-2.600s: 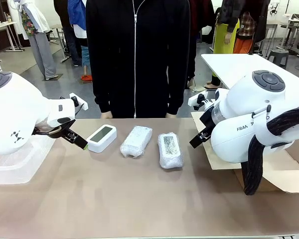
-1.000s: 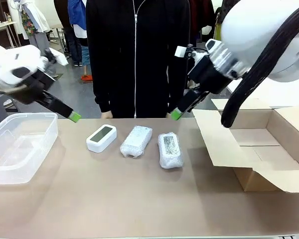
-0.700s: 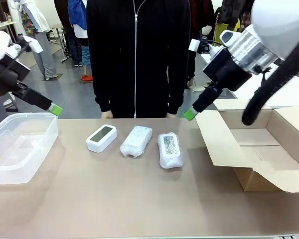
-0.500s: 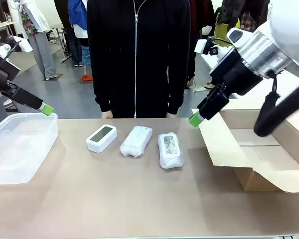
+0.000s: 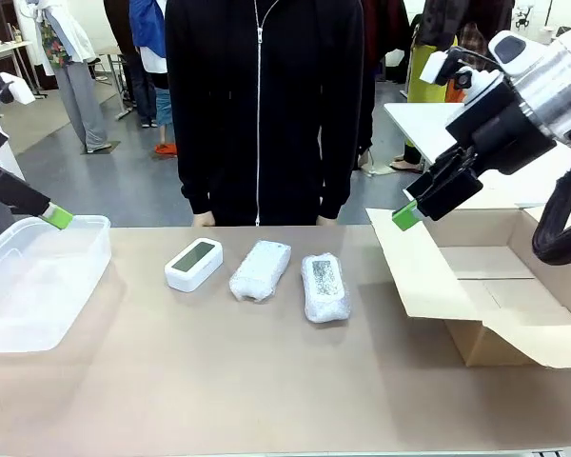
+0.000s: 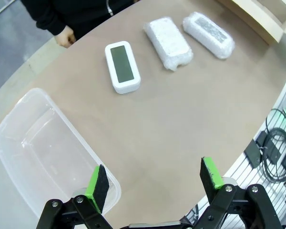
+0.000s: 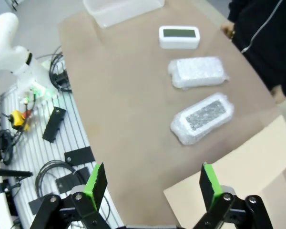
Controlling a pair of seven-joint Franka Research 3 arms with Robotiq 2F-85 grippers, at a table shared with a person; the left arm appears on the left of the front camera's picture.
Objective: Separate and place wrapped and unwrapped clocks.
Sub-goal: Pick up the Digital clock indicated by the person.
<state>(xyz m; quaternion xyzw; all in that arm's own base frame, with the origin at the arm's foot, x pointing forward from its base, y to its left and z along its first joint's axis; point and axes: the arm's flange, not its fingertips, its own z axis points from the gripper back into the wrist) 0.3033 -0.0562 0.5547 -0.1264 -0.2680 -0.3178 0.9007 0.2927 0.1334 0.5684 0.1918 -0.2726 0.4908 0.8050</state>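
Bench (image 5: pixel 266 381): brown top; the near half was bare in the front view.
Tub (image 5: pixel 84 271): clear plastic, at the robot's left end of the bench.
Box (image 5: pixel 423 281): brown cardboard, flaps open, at the right end.
Bare clock (image 5: pixel 193 264): white, grey-green screen up, flat on mid-bench; leftmost of a row of 3, well apart from the tub.
Plain bundle (image 5: pixel 260 270): clock in whitish bubble wrap, middle of the row, just beside the bare clock, not touching it.
Speckled bundle (image 5: pixel 324 286): bubble wrap with a dark speckled panel facing up, rightmost, between the plain bundle and the box flap.
Left arm (image 5: pixel 9 195): at the left picture edge, with 1 green tip above the tub's far rim.
Left jaws: spread wide, gripping nothing; one pad hung over the tub's near corner in the left wrist view.
Right arm (image 5: pixel 495 133): high above the box's left flap.
Right jaws: spread wide, gripping nothing; pads (image 7: pixel 96 183) framed the bench edge.
Person (image 5: pixel 262 105): black zipped top, stood at the far edge behind the row.
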